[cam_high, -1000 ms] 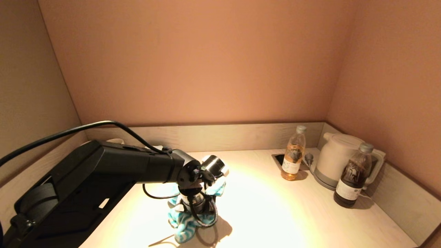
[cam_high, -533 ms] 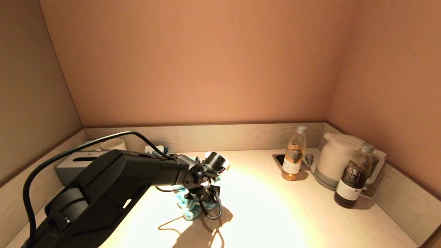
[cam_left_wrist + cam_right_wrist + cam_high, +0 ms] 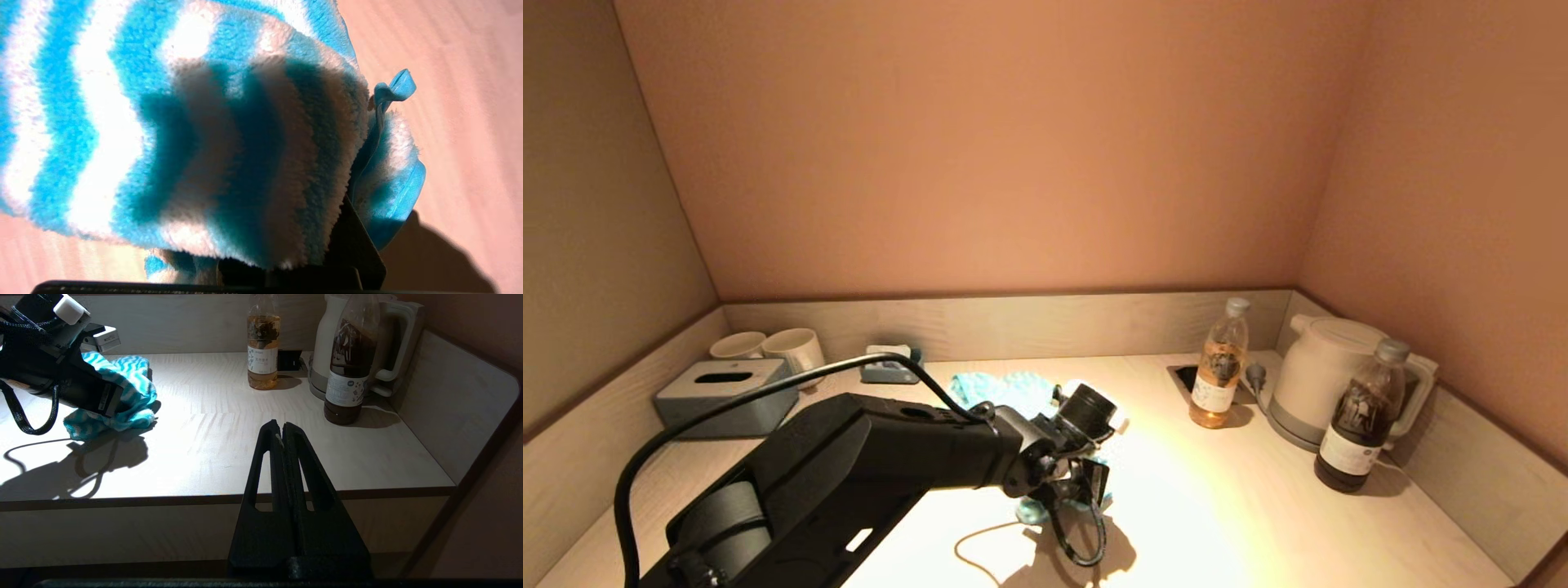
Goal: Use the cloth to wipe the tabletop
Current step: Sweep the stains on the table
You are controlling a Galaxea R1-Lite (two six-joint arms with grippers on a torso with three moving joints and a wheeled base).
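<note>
The blue-and-white striped cloth lies bunched on the pale wooden tabletop, near its middle. My left gripper points down onto it and is shut on the cloth, pressing it against the table. In the left wrist view the cloth fills most of the picture and hides the fingers, apart from one dark finger. The right wrist view shows the cloth under the left gripper. My right gripper is shut and empty, parked in front of the table's front edge.
An amber bottle, a white kettle and a dark bottle stand at the back right by a socket recess. A grey tissue box, two cups and a small grey device sit at the back left.
My left arm has swept to the right across the table, dragging the cloth with it. The tissue box and cups have come into view.
</note>
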